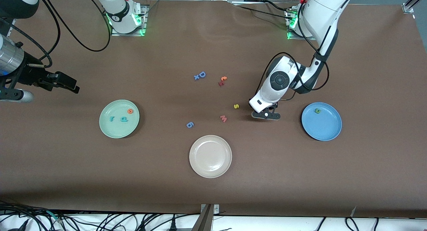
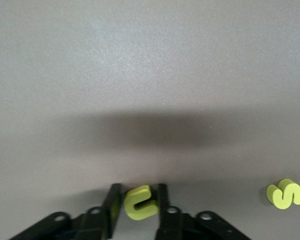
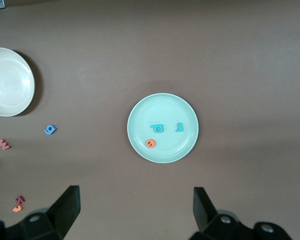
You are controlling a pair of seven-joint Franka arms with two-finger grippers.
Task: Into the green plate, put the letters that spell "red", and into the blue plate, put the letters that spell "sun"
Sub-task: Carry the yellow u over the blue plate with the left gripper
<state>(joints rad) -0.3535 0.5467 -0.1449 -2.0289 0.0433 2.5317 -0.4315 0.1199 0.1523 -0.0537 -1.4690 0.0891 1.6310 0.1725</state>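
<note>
From the front, the green plate (image 1: 119,118) carries the teal r (image 1: 112,118), teal d (image 1: 123,118) and orange e (image 1: 130,111). The blue plate (image 1: 321,121) holds the green u (image 1: 318,111). The yellow s (image 1: 236,106) lies on the worktop (image 1: 213,191) between the plates, near the pink m (image 1: 223,118). The left tool (image 1: 266,115) is down at the worktop between the s and the blue plate. The right tool (image 1: 66,82) waits, raised at its own end.

In the left wrist view, the left tool (image 2: 140,207) pinches the yellow n (image 2: 140,202); the s (image 2: 286,194) lies nearby.

In the right wrist view, the right tool (image 3: 135,207) stands wide, empty, above the green plate (image 3: 163,128).
</note>
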